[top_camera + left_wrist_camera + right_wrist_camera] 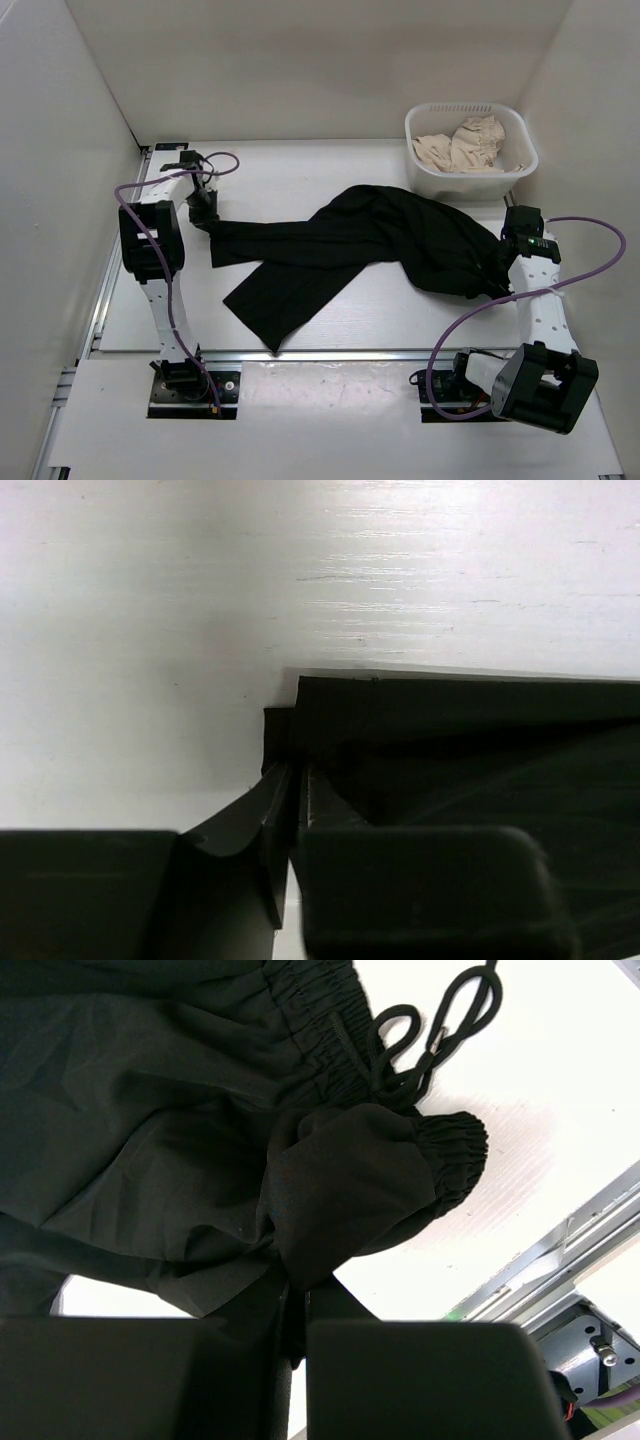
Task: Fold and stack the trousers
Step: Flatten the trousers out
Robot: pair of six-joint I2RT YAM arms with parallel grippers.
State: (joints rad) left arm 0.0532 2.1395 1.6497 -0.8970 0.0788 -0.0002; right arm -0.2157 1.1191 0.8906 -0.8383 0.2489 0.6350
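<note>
Closest to me, at the near edge of the worktop, the left arm's base (190, 385) and the right arm's base (470, 385) sit bolted to a white board behind a metal rail (330, 352), each trailing a purple cable (590, 262).

Toward the left edge, the left gripper (205, 212) is down on the table with its jaws closed on the hem of one leg of the trousers (360, 235). The black trousers lie across the middle of the worktop: two legs fan out to the left, one running straight to that gripper, the other angling toward the near edge. The bunched waist lies to the right. There the right gripper (497, 275) pinches a fold of the black fabric between closed jaws, beside the gathered waistband and its looped drawstring (440, 1030).

In the far right corner stands a white basket (462, 186) holding a crumpled beige cloth (465, 148), apart from the trousers.

The table (300, 165) is white and faintly streaked. Plain white walls (300, 60) close it in on the left, far and right sides.
</note>
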